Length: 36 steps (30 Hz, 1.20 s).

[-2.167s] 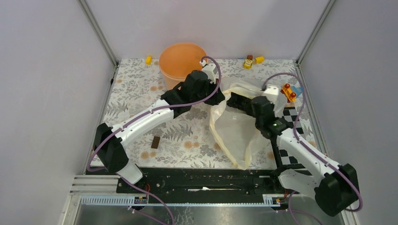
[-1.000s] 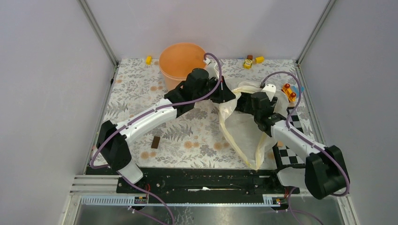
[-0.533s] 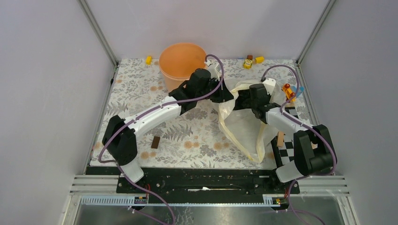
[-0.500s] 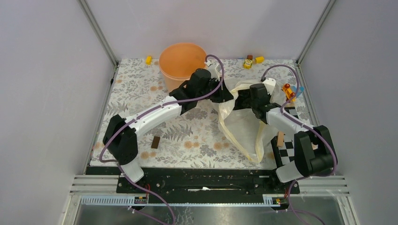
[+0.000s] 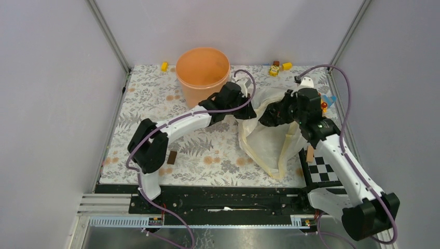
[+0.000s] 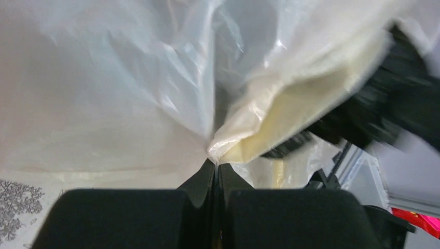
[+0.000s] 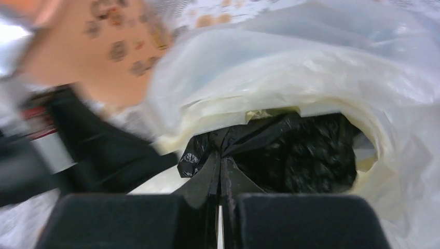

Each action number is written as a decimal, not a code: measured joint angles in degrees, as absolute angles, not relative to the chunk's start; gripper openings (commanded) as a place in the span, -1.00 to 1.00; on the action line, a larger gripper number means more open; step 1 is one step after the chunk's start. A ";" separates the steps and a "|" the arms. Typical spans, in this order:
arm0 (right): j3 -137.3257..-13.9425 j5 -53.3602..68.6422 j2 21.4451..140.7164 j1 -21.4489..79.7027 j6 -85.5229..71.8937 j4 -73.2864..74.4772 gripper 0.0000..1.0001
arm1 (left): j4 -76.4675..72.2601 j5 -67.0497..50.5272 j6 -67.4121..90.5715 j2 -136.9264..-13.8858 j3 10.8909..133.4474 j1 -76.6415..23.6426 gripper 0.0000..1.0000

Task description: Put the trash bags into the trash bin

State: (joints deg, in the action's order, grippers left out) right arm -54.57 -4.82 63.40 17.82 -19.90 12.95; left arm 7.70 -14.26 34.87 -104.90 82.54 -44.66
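On the floral table point(image 5: 150, 104), a translucent cream trash bag point(image 5: 262, 142) sprawls near the peach trash bin point(image 5: 193, 92), with a black trash bag point(image 7: 296, 150) in its mouth. Both seem light, limp and slippery, so bunched folds grip best. The left gripper point(image 6: 215, 167) pinches cream film, the right gripper point(image 7: 220, 165) black.

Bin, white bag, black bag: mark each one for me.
Bin point(image 5: 189, 93), top external view, front outer wall.
White bag point(image 6: 104, 93), left wrist view, smooth panel left of the pinched fold.
Black bag point(image 7: 301, 153), right wrist view, crumpled middle of its body.
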 measured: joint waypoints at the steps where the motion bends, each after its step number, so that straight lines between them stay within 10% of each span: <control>1: -55.51 -2.39 62.19 17.82 -20.10 14.44 -1.00 | 7.75 -14.17 34.50 -105.91 82.94 -44.71 -0.98; 23: -87.26 7.11 53.87 17.82 -19.81 30.89 -1.00 | 0.71 -14.33 33.65 -143.61 114.59 -46.48 -0.97; 36: -80.58 19.35 53.28 17.82 -20.62 31.48 -0.95 | -1.30 -14.76 32.05 -128.03 102.85 -44.60 0.26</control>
